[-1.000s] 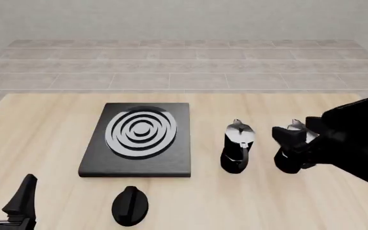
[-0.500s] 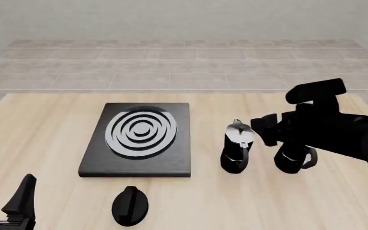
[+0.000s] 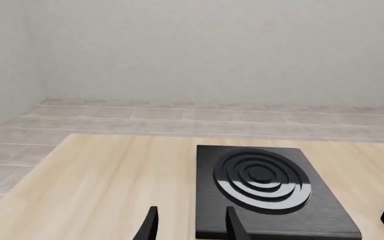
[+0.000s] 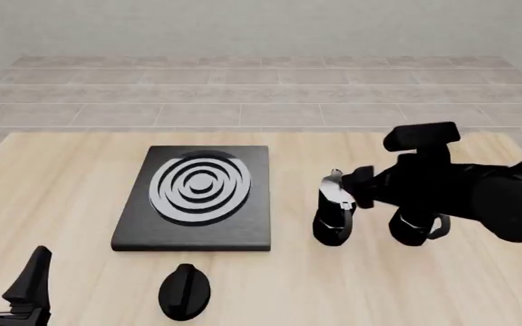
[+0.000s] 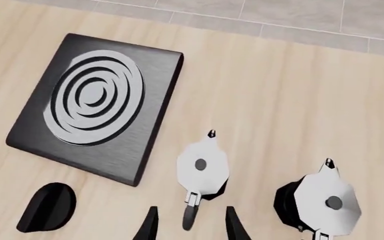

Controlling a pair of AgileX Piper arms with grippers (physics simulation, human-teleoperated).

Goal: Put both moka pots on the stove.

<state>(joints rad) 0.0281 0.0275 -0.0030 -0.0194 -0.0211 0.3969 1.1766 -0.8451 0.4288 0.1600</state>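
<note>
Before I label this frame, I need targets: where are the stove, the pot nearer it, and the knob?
stove (image 4: pixel 242 227): front view, bare black corner of the slab.
pot nearer the stove (image 5: pixel 202 166): right wrist view, silver lid.
knob (image 4: pixel 184 292): front view, middle of its top.

A light wooden table (image 4: pixel 79 176) with fine grain fills the foreground. Behind it is a floor (image 4: pixel 242 88) of pale grey-beige tiles in long rows. A plain, whitish wall (image 3: pixel 212 45) closes the room. The light is soft and even.
</note>
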